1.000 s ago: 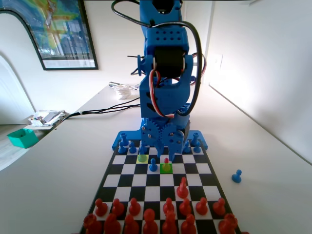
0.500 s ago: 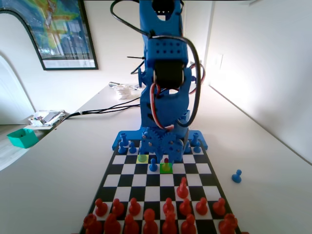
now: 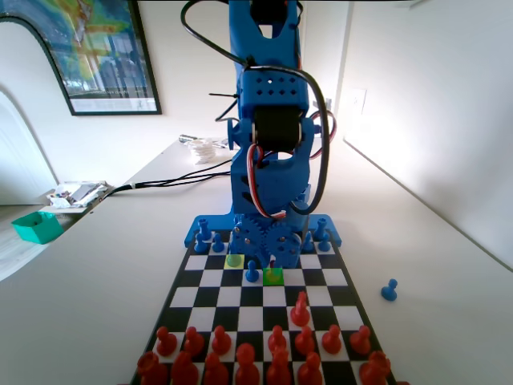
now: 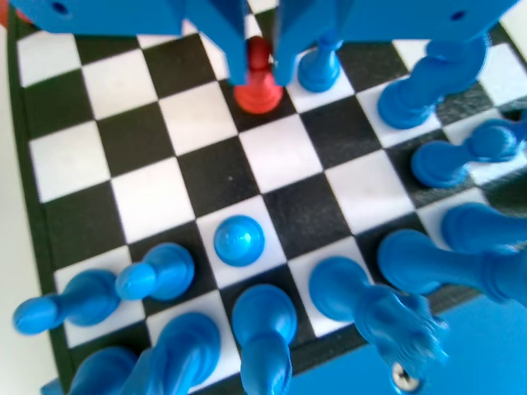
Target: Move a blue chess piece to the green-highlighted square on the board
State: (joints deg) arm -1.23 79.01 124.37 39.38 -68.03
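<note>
Green-highlighted square [image 3: 273, 279], one red pawn [image 4: 258, 78] between jaws

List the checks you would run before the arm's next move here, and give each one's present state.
1. Gripper lined up on the red pawn: ok, one jaw on each side of it.
2. Jaws closed firmly on the red pawn: cannot tell.
3. Green-highlighted square free for a blue piece: not ok, the gripper is down over it with the red pawn between its jaws.
4. Neighbouring blue pawn clear of the jaws: cannot tell, it stands close beside one.
5. That blue pawn upright: ok.
</note>
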